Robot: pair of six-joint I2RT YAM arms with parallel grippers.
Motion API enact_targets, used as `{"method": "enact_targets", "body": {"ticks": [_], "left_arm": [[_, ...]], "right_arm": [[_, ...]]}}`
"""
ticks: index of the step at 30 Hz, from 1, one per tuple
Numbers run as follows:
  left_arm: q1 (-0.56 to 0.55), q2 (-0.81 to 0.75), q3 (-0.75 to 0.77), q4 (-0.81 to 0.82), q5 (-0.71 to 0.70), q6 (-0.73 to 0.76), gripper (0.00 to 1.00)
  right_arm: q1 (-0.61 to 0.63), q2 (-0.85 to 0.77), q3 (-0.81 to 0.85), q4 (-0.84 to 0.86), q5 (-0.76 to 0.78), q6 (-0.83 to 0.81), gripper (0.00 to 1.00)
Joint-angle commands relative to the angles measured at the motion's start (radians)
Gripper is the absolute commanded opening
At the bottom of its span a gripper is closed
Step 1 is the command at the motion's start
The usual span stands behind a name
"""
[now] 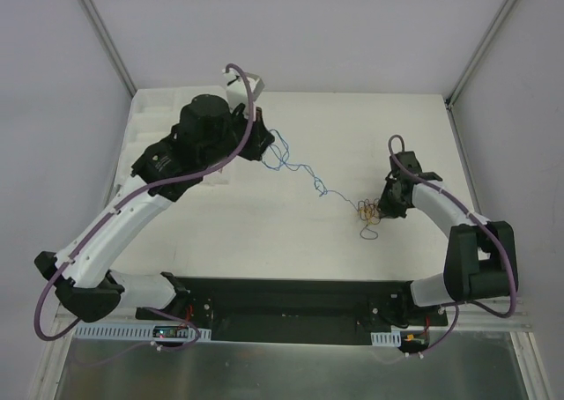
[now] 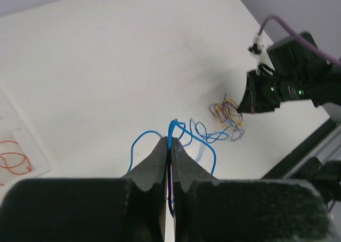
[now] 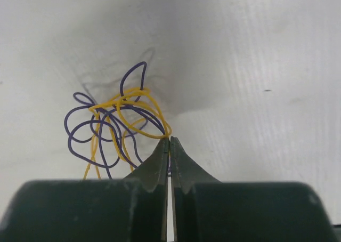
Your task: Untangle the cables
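The cables lie stretched across the white table. A thin blue cable [image 1: 280, 153] runs from my left gripper [image 1: 263, 144] rightward to a small yellow and purple tangle [image 1: 368, 213] beside my right gripper [image 1: 382, 206]. In the left wrist view my left gripper [image 2: 171, 142] is shut on the blue cable [image 2: 144, 135], which loops out on both sides of the tips; the tangle [image 2: 226, 111] lies beyond. In the right wrist view my right gripper [image 3: 170, 140] is shut at the edge of the knot, pinching the yellow loop [image 3: 144, 95] and a purple strand [image 3: 80, 130].
A white box [image 1: 242, 87] stands at the back edge behind the left arm. A looped orange cable [image 2: 16, 159] lies in it, to the left of my left gripper. The black base plate [image 1: 282, 303] runs along the near edge, and enclosure walls rise on three sides.
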Motion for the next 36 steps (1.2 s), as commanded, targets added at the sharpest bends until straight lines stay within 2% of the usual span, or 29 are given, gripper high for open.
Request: {"method": "enact_targets", "body": {"ticks": [1, 5, 8, 11, 13, 16, 18, 23, 24, 25, 26, 29, 31, 33, 34, 35, 36], "left_arm": [[0.041, -0.049, 0.071, -0.004, -0.134, -0.018, 0.0], [0.059, -0.044, 0.054, -0.014, -0.097, -0.045, 0.0], [0.082, -0.02, 0.012, -0.015, 0.002, -0.108, 0.0], [0.116, 0.046, -0.03, -0.02, 0.227, -0.182, 0.0], [0.125, 0.098, -0.067, -0.02, 0.35, -0.242, 0.0], [0.125, 0.187, -0.115, -0.017, 0.519, -0.303, 0.0], [0.113, 0.226, -0.152, 0.044, 0.634, -0.319, 0.0], [0.097, 0.257, -0.227, 0.061, 0.664, -0.306, 0.04], [0.096, 0.255, -0.256, 0.061, 0.664, -0.305, 0.05], [0.096, 0.251, -0.28, 0.061, 0.662, -0.303, 0.09], [0.096, 0.243, -0.303, 0.061, 0.659, -0.299, 0.12], [0.096, 0.217, -0.383, 0.061, 0.65, -0.279, 0.22], [0.097, 0.217, -0.417, 0.055, 0.662, -0.267, 0.33], [0.097, 0.212, -0.448, 0.052, 0.661, -0.262, 0.39], [0.097, 0.209, -0.459, 0.052, 0.658, -0.256, 0.42], [0.097, 0.209, -0.463, 0.052, 0.654, -0.253, 0.47], [0.097, 0.215, -0.462, 0.051, 0.656, -0.247, 0.51]], "right_arm": [[-0.019, -0.067, -0.008, -0.084, 0.166, -0.022, 0.0], [-0.017, -0.078, 0.014, -0.121, 0.243, -0.04, 0.0], [-0.016, -0.096, 0.035, -0.146, 0.263, -0.053, 0.0], [-0.014, -0.133, 0.046, -0.141, 0.208, -0.077, 0.02], [0.002, -0.162, 0.046, -0.121, 0.168, -0.091, 0.06], [0.036, -0.178, 0.06, -0.135, 0.171, -0.1, 0.1], [0.042, -0.17, 0.066, -0.144, 0.184, -0.102, 0.12], [0.045, -0.173, 0.08, -0.172, 0.184, -0.122, 0.17], [0.05, -0.207, 0.069, -0.156, 0.174, -0.134, 0.22], [0.055, -0.24, 0.058, -0.138, 0.163, -0.145, 0.34], [0.062, -0.274, 0.048, -0.115, 0.139, -0.154, 0.41], [0.093, -0.302, 0.054, -0.106, 0.12, -0.159, 0.49], [0.114, -0.285, 0.074, -0.119, 0.093, -0.163, 0.53], [0.137, -0.262, 0.083, -0.104, -0.056, -0.189, 0.62], [0.15, -0.241, 0.081, -0.062, -0.195, -0.207, 0.66], [0.163, -0.209, 0.09, -0.051, -0.304, -0.214, 0.68], [0.188, -0.189, 0.097, -0.035, -0.344, -0.202, 0.68]]}}
